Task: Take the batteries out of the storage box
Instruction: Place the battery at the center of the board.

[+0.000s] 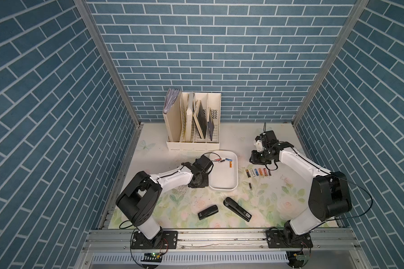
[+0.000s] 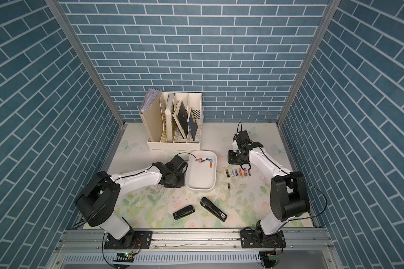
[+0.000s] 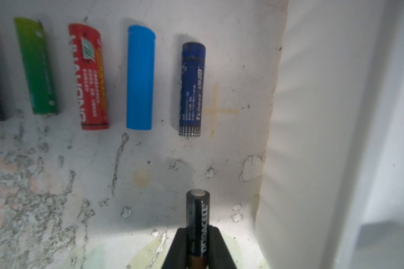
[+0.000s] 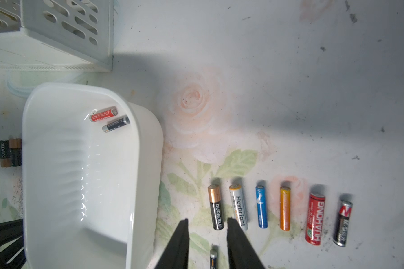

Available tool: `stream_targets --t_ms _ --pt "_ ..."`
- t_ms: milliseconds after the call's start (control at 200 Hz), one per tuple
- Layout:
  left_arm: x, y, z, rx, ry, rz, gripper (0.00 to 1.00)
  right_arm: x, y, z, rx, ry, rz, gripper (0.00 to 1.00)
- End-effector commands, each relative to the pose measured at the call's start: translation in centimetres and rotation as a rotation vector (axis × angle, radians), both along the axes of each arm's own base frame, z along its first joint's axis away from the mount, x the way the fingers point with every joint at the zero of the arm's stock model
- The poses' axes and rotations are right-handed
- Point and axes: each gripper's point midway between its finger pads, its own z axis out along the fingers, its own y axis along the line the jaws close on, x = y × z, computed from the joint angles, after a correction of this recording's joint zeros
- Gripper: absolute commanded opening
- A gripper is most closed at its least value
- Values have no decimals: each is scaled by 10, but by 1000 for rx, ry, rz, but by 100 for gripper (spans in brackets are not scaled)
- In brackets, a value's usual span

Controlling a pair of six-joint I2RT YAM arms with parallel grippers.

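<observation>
Roughly, the job looks well past half done. The left claw (image 3: 197,230) is clamped on a black-and-copper Duracell battery (image 3: 197,209), held over the table outside the shallow white plastic storage box (image 1: 222,180), whose wall runs just beside it. Ahead of it lies a row of unloaded batteries (image 3: 140,76). The right claw (image 4: 207,220) hangs part open and empty above a second laid-out row (image 4: 261,207). About four loose batteries (image 1: 222,160) are left in the box, between the two claws.
</observation>
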Motion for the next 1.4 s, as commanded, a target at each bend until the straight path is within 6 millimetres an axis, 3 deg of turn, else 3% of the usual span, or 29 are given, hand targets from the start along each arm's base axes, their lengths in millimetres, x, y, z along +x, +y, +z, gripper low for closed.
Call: stream_targets --t_ms 0,710,1395 --pt "-7 4 -11 23 28 5 18 -4 -1 -5 -25 11 26 31" --pt "-12 6 -23 44 61 1 24 -4 -2 -7 -29 15 27 31" --pt "-4 1 -5 31 35 -4 33 -1 0 -5 -23 13 30 31"
